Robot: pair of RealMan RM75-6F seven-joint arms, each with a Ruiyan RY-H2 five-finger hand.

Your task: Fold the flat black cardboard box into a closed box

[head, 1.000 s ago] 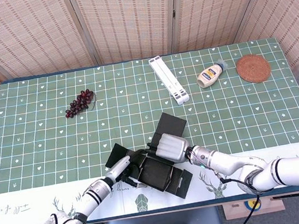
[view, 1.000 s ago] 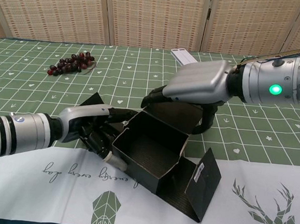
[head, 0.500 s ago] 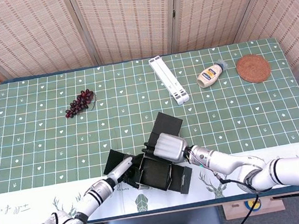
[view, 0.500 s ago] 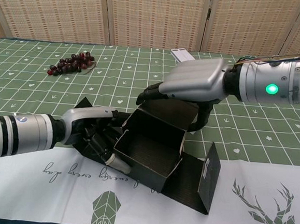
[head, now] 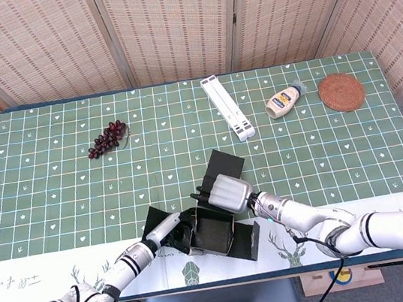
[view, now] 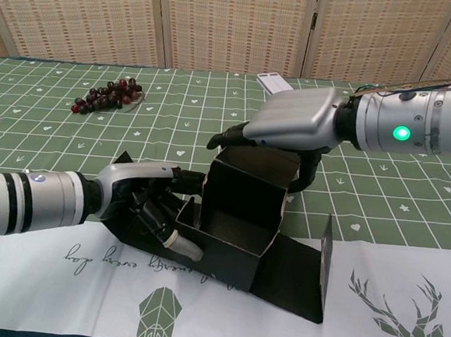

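— Woven screens behind, green checked cloth on the table; where is the black cardboard box?

— At the near edge, where the green meets the white printed border. Its walls stand up into an open tray, one flap upright at the right end, another on the far side.

— And the left hand?

— It grips the box's left wall, fingers curled round it, thumb against the outside of the near wall.

— The right hand?

— Flat over the far wall, dark fingers pressing on the rim.

— Anything else about?

— Grapes far left, well apart from the box; a white folded stand, a squeeze bottle and a round woven coaster along the far right.
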